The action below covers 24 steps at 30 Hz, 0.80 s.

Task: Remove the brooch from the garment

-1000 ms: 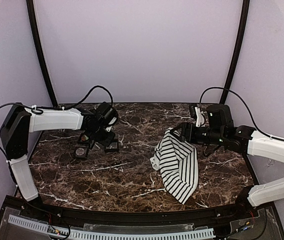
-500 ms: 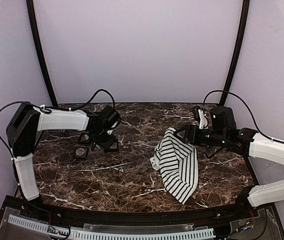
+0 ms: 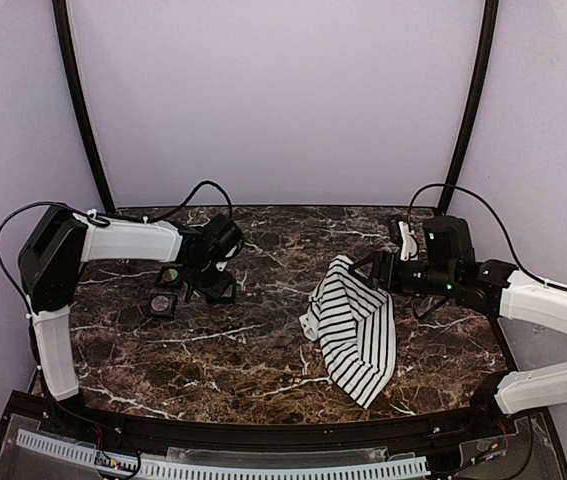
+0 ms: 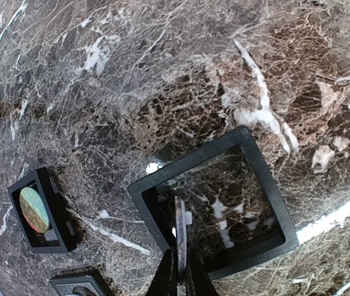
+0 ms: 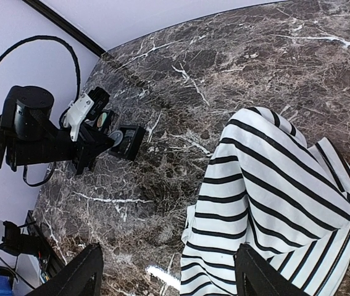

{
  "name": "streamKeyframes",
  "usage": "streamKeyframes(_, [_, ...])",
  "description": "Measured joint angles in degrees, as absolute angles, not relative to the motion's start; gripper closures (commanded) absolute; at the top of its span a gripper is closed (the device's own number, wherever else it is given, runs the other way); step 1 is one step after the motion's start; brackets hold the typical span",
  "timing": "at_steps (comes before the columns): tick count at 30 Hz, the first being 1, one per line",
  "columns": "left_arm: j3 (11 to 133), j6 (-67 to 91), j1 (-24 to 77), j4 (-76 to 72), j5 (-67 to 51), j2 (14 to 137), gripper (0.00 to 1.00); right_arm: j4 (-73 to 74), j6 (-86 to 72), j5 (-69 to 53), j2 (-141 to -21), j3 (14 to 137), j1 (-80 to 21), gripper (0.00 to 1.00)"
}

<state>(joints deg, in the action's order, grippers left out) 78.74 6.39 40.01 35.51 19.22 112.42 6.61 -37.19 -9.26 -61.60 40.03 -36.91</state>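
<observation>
Left jaws pinch brooch [image 4: 179,237] edge-on; garment [image 3: 358,330] striped, crumpled.

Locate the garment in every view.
Top external: garment lies right of centre.
Left wrist: not in view.
Right wrist: garment fills the lower right.
Shared landmark: the open black box, seen in all three.

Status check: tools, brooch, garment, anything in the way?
Left tool shut on brooch, edge-on over empty black box. Right tool open, beside garment. Nothing seen blocking the box.
</observation>
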Motion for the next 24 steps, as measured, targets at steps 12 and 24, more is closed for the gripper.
streamKeyframes(12, [79.33,6.66,40.01,35.86,16.80,112.90,0.75,6.04,-37.98,-9.61,-61.43,39.07,-36.69,0.28])
streamKeyframes(24, [80.53,8.38,39.97,35.66,12.62,112.97,0.62,6.00,-38.28,-9.67,-61.43,38.96,-36.69,0.20])
